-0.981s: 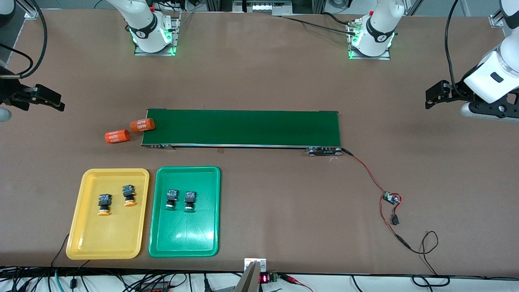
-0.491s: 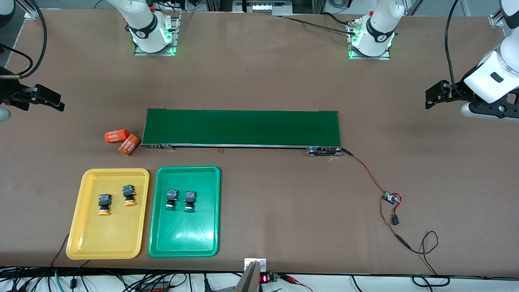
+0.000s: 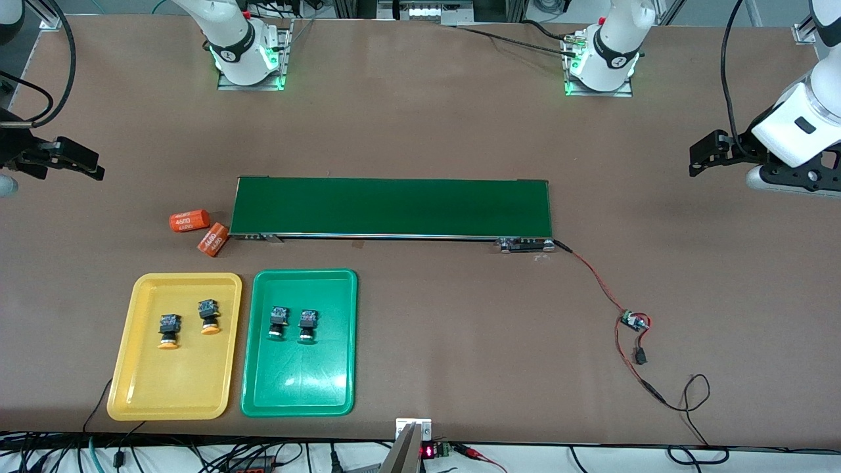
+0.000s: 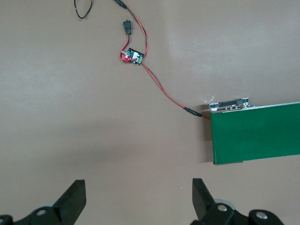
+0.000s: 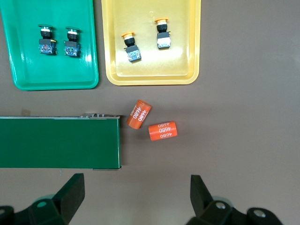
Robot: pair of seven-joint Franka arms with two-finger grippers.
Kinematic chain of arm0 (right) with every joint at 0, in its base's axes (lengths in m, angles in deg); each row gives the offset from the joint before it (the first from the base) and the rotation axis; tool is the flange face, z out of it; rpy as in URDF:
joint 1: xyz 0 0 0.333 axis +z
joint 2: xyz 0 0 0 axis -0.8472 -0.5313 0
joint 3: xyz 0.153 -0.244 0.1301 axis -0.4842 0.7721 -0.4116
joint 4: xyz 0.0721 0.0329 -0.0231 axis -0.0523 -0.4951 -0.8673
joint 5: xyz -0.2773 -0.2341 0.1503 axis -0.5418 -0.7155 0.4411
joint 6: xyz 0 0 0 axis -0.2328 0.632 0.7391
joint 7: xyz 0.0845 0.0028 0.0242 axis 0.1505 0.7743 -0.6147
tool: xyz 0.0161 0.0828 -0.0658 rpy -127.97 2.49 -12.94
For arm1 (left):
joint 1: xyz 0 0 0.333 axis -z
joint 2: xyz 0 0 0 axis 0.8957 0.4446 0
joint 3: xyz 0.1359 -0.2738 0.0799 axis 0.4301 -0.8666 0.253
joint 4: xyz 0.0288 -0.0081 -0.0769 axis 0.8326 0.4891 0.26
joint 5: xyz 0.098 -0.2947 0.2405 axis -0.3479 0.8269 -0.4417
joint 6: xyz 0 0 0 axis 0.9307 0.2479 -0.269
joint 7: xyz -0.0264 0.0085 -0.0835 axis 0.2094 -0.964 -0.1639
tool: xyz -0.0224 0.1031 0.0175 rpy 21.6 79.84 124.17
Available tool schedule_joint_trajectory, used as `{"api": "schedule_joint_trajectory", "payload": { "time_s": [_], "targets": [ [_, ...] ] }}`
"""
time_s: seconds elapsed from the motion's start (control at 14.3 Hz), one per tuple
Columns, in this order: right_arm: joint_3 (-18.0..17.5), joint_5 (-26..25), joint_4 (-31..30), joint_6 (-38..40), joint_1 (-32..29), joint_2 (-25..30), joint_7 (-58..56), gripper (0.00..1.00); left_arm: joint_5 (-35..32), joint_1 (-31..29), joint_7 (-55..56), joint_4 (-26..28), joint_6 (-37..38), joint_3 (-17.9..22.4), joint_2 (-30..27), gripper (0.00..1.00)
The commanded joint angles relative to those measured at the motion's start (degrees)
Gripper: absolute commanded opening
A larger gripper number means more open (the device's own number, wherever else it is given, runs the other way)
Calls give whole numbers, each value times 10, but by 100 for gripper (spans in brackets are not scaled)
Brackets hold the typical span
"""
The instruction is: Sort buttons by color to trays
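Sorting looked finished: yellow buttons (image 3: 189, 321) sat in the yellow tray (image 3: 131, 387), green buttons (image 3: 292, 323) in the green tray (image 3: 299, 394). The left end effector (image 3: 706, 152) and right end effector (image 3: 79, 161) hung wide open and empty at the worktop's ends; no further move seemed needed.

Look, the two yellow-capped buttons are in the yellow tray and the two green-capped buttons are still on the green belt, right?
Not quite. The front view shows the two green-capped buttons lying in the green tray, not on the green belt. The two yellow-capped buttons are indeed in the yellow tray.

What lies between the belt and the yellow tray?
Two orange cylinders lie on the table between the belt and the yellow tray, beside the belt's corner. The front view and the right wrist view both show them.
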Motion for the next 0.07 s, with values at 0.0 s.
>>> {"api": "schedule_joint_trajectory", "payload": {
  "time_s": [0.0],
  "targets": [
    [4, -8, -9, 2, 6, 9, 8, 100, 0, 0, -1, -14, 12, 1, 5, 100]
  ]
}}
